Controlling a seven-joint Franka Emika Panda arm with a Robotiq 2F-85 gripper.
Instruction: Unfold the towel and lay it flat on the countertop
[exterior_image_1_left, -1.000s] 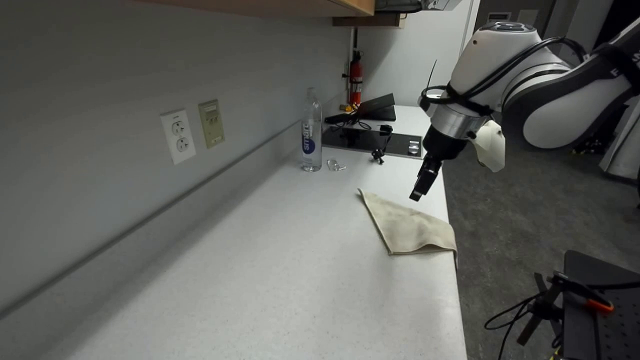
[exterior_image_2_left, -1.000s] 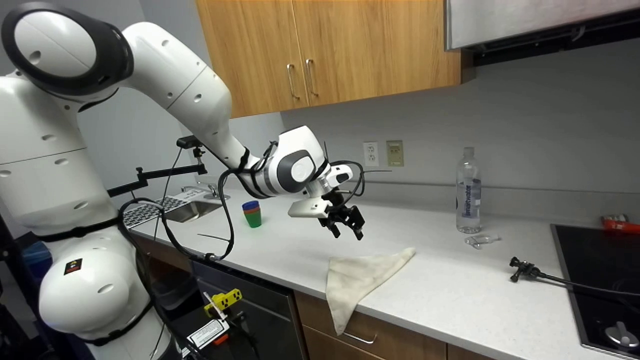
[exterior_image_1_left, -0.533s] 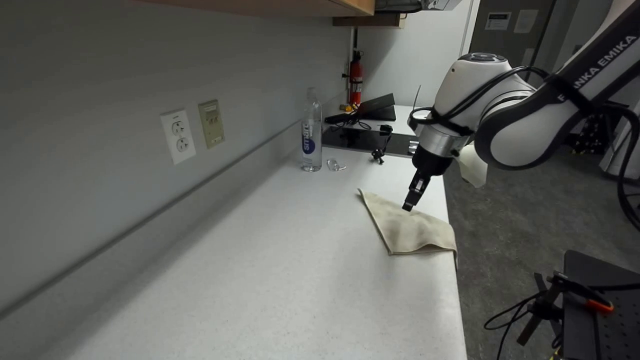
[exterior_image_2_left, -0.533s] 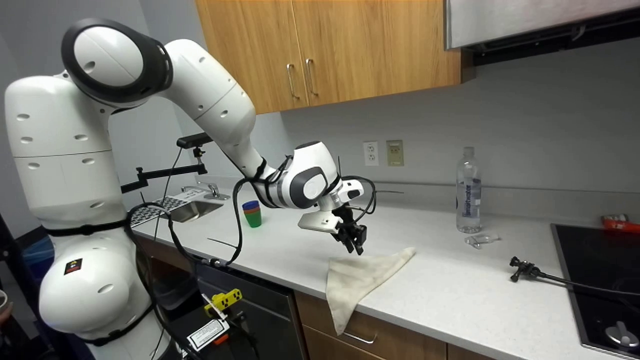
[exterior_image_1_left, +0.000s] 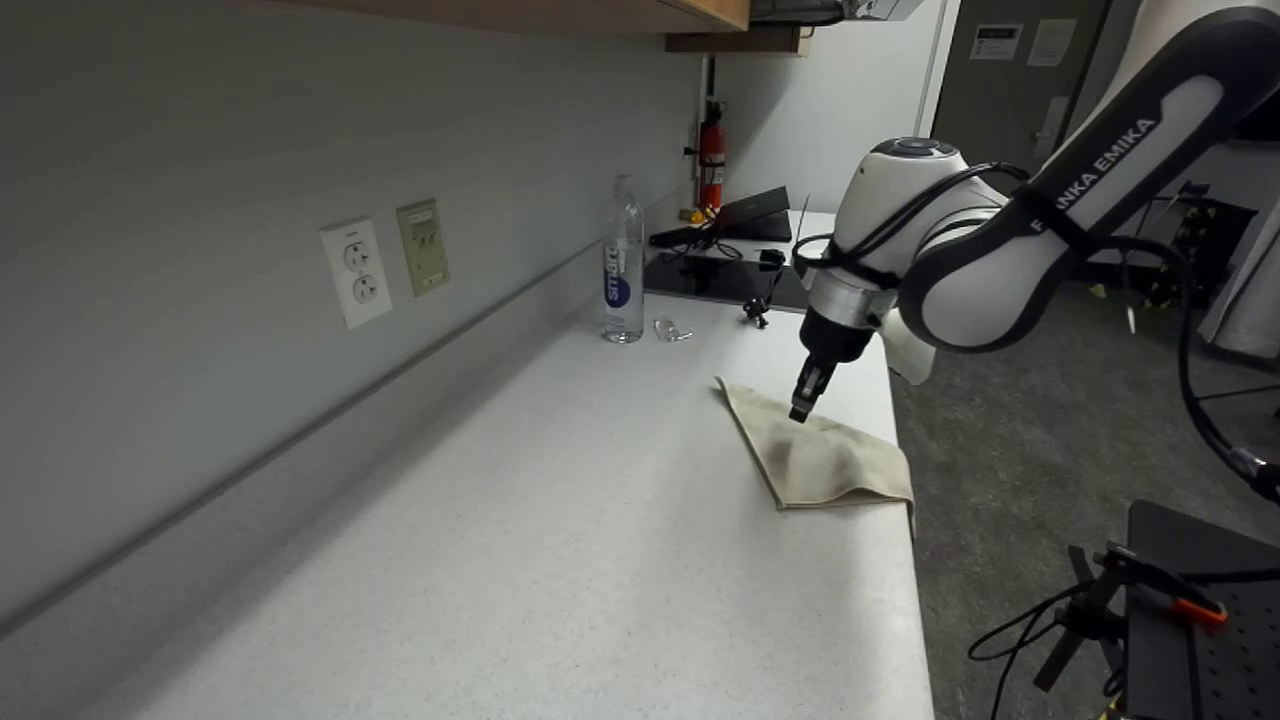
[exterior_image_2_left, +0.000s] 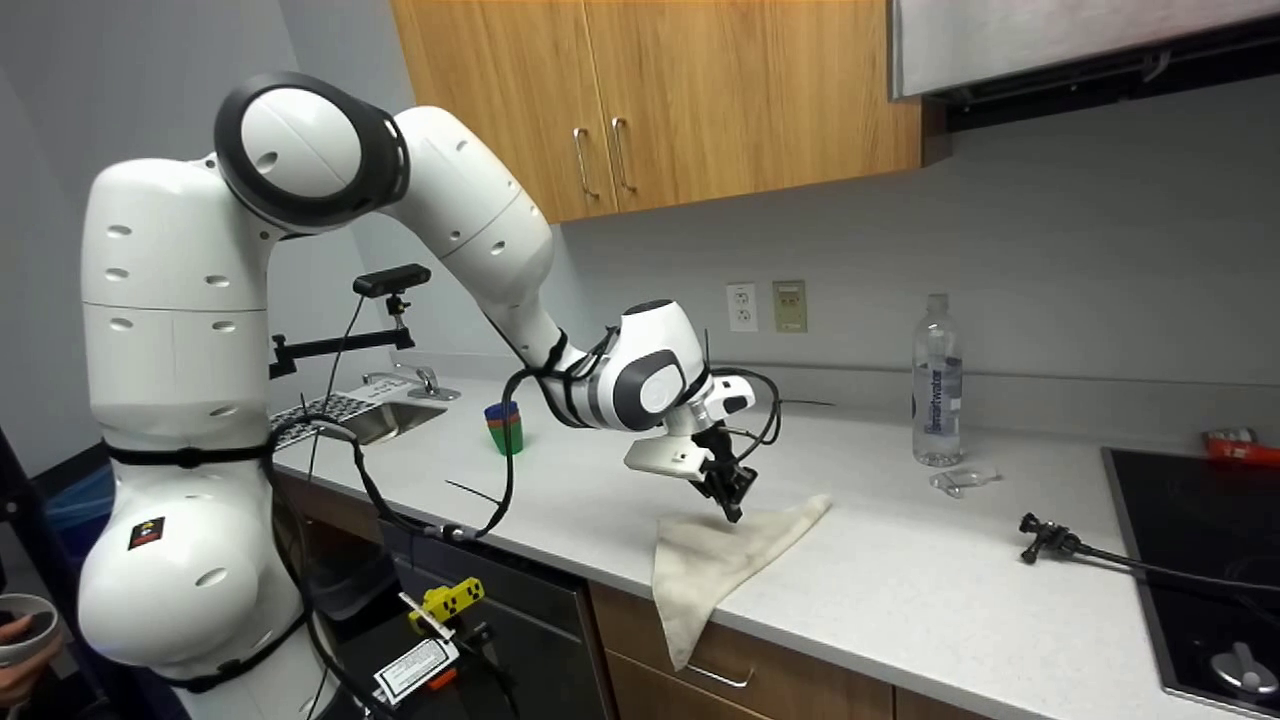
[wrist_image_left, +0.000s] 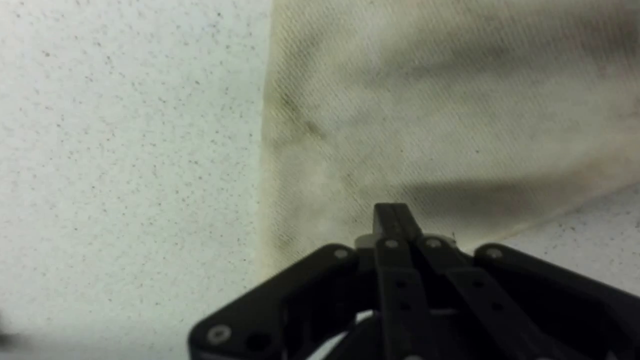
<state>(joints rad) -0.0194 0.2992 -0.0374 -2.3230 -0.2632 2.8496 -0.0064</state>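
Observation:
The towel (exterior_image_1_left: 835, 465) is a cream cloth folded into a rough triangle on the white countertop (exterior_image_1_left: 560, 520), near its front edge. One corner of the towel (exterior_image_2_left: 690, 600) hangs down over that edge in front of the drawers. My gripper (exterior_image_2_left: 734, 514) points down over the towel's far part in both exterior views. Seen from the wrist, both fingertips of the gripper (wrist_image_left: 392, 215) are pressed together with nothing visible between them, and the cloth (wrist_image_left: 425, 125) spreads out beneath. Whether the tips touch the fabric, I cannot tell.
A water bottle (exterior_image_2_left: 937, 400) stands near the back wall, with a small clear object (exterior_image_2_left: 963, 482) beside it. A black mount (exterior_image_2_left: 1048, 540) with a cable lies by the cooktop (exterior_image_2_left: 1180, 520). Stacked cups (exterior_image_2_left: 506, 432) stand near the sink. Wooden cabinets (exterior_image_2_left: 680, 100) hang above.
My gripper has come down over the towel, moving rightward in an exterior view where the arm base shows. Its jaws have gone from open to shut. The towel lies as before.

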